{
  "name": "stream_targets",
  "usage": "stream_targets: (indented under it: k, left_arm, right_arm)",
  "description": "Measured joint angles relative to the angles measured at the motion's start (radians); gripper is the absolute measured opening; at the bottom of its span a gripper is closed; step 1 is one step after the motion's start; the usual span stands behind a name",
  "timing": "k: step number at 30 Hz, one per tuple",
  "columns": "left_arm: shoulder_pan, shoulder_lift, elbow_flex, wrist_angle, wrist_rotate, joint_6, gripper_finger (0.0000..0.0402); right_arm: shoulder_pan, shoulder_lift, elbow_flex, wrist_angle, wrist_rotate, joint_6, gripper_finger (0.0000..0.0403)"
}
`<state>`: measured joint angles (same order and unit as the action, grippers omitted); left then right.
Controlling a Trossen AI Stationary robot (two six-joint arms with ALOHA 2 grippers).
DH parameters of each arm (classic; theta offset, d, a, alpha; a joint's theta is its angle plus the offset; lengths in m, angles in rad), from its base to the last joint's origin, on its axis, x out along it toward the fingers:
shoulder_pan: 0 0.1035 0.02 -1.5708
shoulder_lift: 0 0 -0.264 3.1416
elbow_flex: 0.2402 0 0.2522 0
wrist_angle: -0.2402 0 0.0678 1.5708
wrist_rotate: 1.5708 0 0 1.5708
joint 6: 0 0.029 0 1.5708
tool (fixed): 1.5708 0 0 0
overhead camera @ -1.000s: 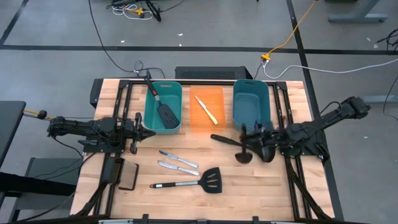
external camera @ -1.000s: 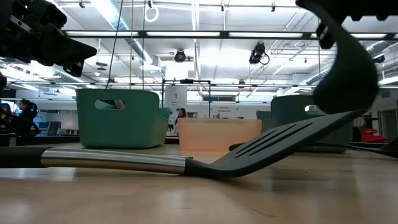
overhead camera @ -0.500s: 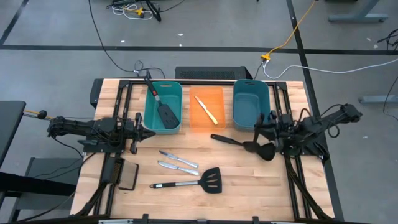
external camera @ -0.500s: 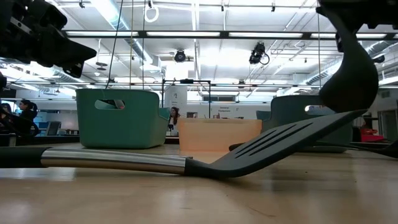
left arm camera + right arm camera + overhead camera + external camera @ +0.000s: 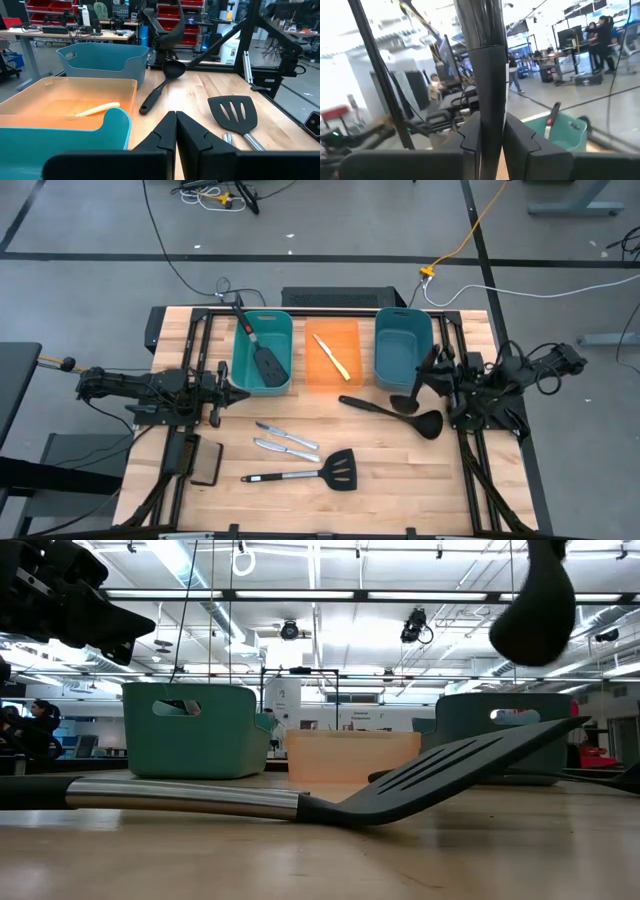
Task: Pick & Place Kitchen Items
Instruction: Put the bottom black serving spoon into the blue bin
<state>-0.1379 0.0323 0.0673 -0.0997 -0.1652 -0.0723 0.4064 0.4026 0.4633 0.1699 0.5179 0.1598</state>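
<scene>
Now the right gripper [image 5: 436, 372] has carried its ladle [image 5: 414, 387] up and back toward the right teal bin [image 5: 403, 340]; a second ago the ladle's bowl hung low over the table beside the second ladle [image 5: 392, 412], and it has since risen, as the low view also shows. The fingers [image 5: 470, 132] are clamped on the ladle's handle. In my judgement this is the carry leg of a placement, with the drop into that bin not yet done.

The left gripper [image 5: 236, 392] waits shut and empty at the left of the table, near the left teal bin [image 5: 262, 350], which holds one slotted spatula [image 5: 264, 357]. The pale-yellow knife [image 5: 333, 356] lies in the orange bin [image 5: 332, 354]. Two silver knives [image 5: 285, 440] and the other spatula [image 5: 305, 472] lie on the near part of the table.

The surface is a pale wooden table [image 5: 400, 480] on a black frame, with a flat black pad [image 5: 206, 467] at its near left. Beyond is an open workshop with ceiling lights, and people stand far back.
</scene>
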Motion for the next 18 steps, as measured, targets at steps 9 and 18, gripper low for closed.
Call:
stream_targets:
  k: [9, 18]
  left_arm:
    - [0.0, 0.0, 0.0, 0.001, -0.002, -0.006, 0.0013]
    - [0.0, 0.0, 0.0, 0.0, -0.003, -0.006, 0.0013]
  right_arm:
    - [-0.081, 0.351, 0.51, -0.492, 0.402, 0.032, 0.0055]
    - [-0.385, 0.506, 0.574, -0.659, 0.328, 0.183, 0.0055]
